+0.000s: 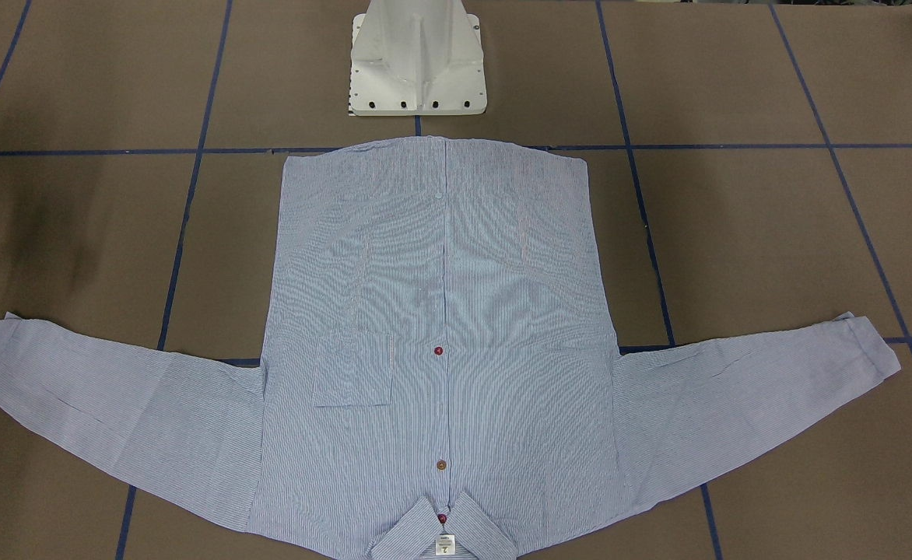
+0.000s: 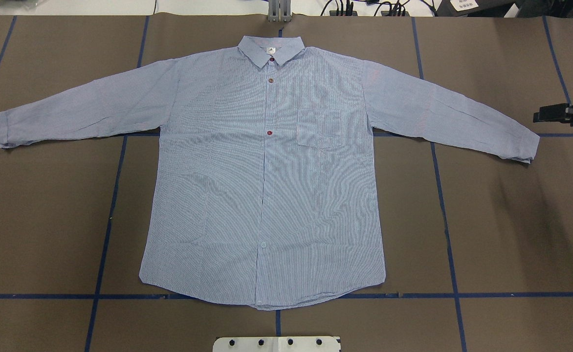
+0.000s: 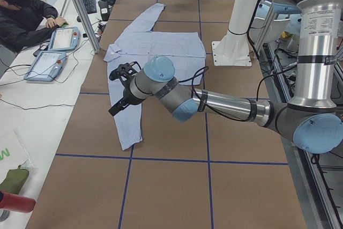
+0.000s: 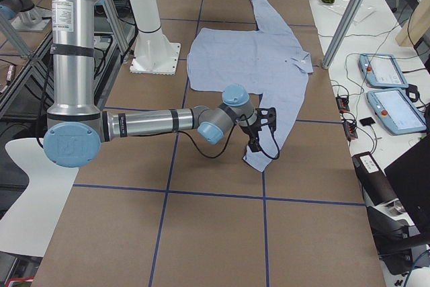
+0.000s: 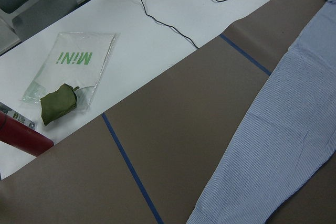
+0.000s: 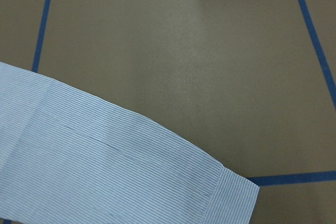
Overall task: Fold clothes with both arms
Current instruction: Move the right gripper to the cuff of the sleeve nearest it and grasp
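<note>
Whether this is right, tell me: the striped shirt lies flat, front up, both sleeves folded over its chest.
No. The overhead exterior view shows the striped shirt flat, front up, but both sleeves spread out sideways, not folded over its chest.

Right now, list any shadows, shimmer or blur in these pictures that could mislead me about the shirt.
Overhead view: wavy shimmer bands across the shirt look like a stripe artefact, not creases; a soft shadow darkens the table near the sleeve at that view's right. Front-facing view: same shimmer, soft shadow at its left. Right wrist view: stripes sharp. Left wrist view: evenly lit.
</note>
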Robot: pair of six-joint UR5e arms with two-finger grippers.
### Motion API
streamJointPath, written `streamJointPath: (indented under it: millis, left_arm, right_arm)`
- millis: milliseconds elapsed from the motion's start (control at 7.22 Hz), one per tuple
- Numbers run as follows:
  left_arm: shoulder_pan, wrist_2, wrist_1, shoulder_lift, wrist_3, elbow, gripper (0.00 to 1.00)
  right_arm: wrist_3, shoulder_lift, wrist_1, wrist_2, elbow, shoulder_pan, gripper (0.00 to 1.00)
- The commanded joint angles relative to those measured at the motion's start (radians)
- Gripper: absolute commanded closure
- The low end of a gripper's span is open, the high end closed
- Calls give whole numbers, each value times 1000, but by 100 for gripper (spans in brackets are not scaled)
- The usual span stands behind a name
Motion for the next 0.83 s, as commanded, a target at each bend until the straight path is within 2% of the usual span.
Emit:
streamJointPath:
  millis: [0, 138, 692]
  left_arm:
    - [0, 0, 0, 0, 0, 0, 0]
    - [0, 0, 0, 0, 3, 0, 0]
    - [1, 0, 0, 0, 5, -2, 0]
  right_arm:
    - [151, -1, 162, -105, -115, -82, 8]
    - [183, -1, 162, -156, -132, -118, 12]
    - [242, -30, 208, -193, -137, -175, 19]
